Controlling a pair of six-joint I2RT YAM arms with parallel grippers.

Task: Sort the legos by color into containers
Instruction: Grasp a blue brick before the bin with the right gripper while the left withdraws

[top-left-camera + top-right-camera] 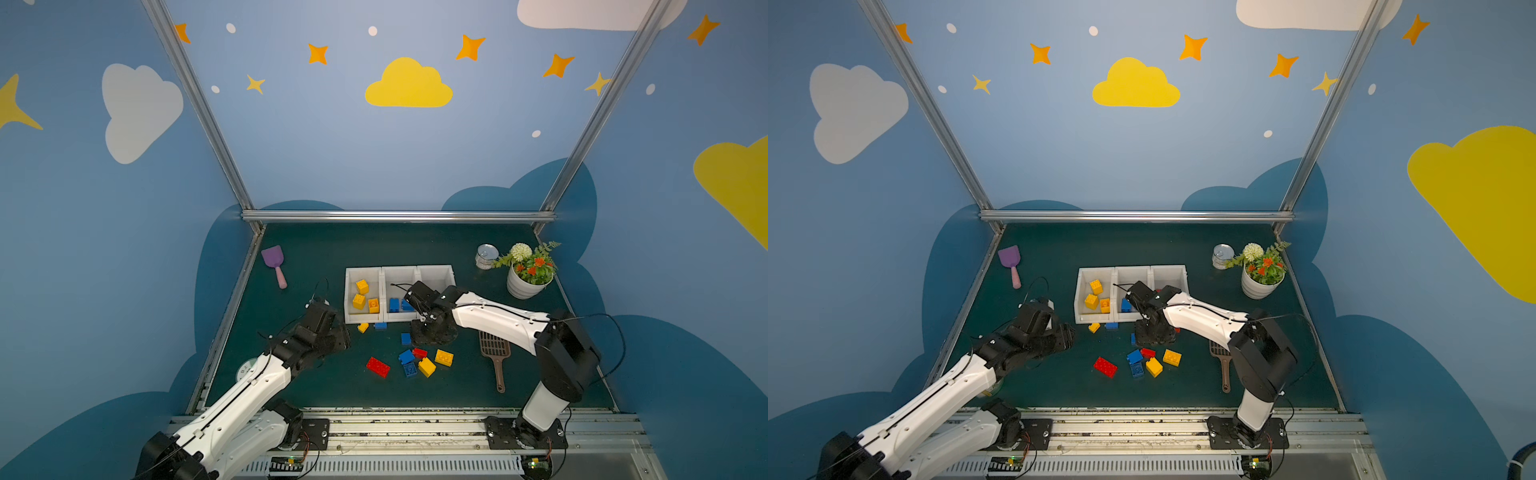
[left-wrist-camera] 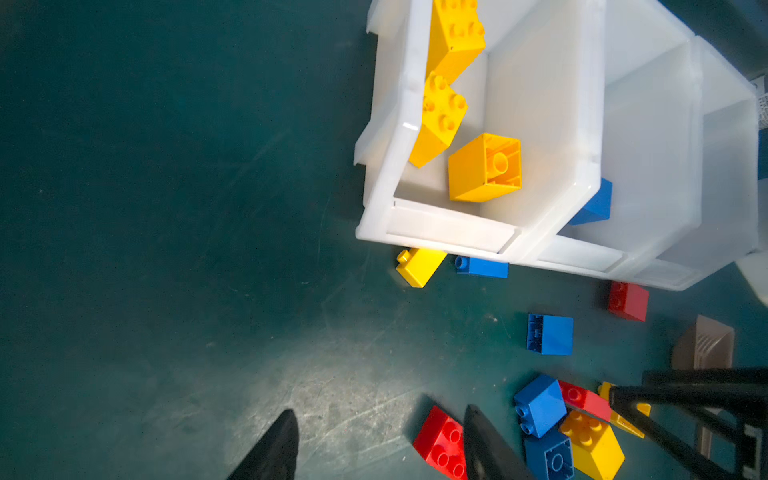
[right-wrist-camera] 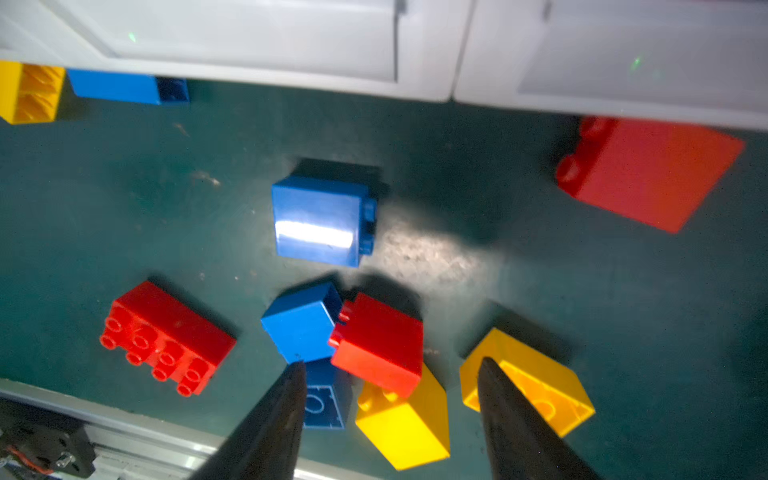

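Note:
Three joined white containers (image 1: 383, 286) stand mid-table. The left one holds three yellow legos (image 1: 361, 286) and the middle one blue legos (image 1: 394, 304); my right arm hides most of the third. Loose legos lie in front: a long red one (image 1: 377, 367), a mixed cluster (image 1: 427, 367), a lone blue one (image 3: 318, 220), and a red one (image 3: 648, 174) by the bins' front wall. My right gripper (image 3: 391, 361) hangs open above the cluster, holding nothing. To the left, my left gripper (image 2: 381, 409) is open over bare mat, with the long red lego (image 2: 440, 442) beside one finger.
A yellow brick (image 2: 419, 266) and a blue brick (image 2: 482, 266) rest against the bins' front wall. A brown slotted scoop (image 1: 494, 357) lies right of the cluster. A purple scoop (image 1: 274, 262) is at back left, a metal tin (image 1: 486, 255) and flower pot (image 1: 525, 286) at back right.

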